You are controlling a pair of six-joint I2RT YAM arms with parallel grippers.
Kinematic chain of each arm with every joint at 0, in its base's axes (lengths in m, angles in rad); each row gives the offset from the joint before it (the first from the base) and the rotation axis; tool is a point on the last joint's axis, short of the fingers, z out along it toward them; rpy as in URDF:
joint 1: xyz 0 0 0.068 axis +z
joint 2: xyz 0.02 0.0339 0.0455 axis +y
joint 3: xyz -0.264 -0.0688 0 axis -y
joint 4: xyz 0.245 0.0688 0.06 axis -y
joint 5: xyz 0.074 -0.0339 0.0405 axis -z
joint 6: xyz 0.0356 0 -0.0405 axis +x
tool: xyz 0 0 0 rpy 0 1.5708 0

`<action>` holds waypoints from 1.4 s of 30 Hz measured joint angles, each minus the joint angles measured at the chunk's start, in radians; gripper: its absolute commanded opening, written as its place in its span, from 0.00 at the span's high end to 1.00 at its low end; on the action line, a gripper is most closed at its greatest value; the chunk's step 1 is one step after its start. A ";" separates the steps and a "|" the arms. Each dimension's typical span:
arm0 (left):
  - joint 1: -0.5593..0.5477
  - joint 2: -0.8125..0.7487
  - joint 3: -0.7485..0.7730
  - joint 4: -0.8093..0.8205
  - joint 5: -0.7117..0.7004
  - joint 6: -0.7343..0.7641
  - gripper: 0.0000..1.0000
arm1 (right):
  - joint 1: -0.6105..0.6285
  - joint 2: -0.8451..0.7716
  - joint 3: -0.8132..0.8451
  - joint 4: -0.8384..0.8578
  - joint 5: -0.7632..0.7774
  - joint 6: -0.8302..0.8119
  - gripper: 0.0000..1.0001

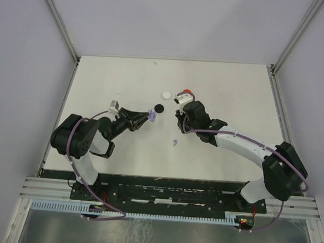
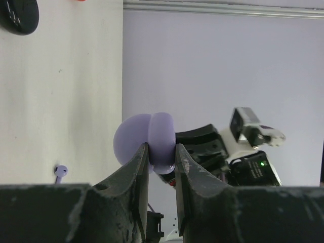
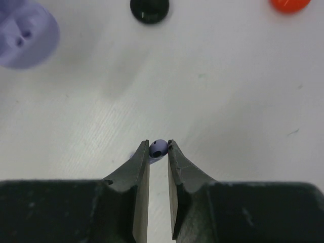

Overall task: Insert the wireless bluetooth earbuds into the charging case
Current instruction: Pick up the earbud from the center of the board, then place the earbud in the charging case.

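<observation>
My left gripper is shut on the lavender charging case, which stands open and held above the table; it shows in the top view and at the upper left of the right wrist view. My right gripper is shut on a lavender earbud, well above the table surface. In the top view this gripper is right of the case. A second lavender earbud lies loose on the table, also seen in the left wrist view.
A black disc, a white disc and a red disc lie behind the grippers. The black disc and red disc are just beyond my right fingertips. The right arm sits right of the case.
</observation>
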 measured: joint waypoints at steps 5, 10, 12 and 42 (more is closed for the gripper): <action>-0.032 0.019 0.038 -0.003 0.000 -0.047 0.97 | 0.000 -0.140 -0.065 0.230 0.058 -0.107 0.99; -0.079 0.021 0.095 -0.016 -0.002 -0.081 0.97 | 0.000 -0.159 -0.158 0.453 0.061 -0.253 0.98; -0.095 0.020 0.114 -0.040 -0.005 -0.096 0.97 | 0.001 -0.161 -0.213 0.560 0.040 -0.314 0.98; -0.156 0.021 0.233 -0.200 0.023 -0.140 0.97 | 0.046 0.012 -0.457 1.434 -0.307 -0.972 0.98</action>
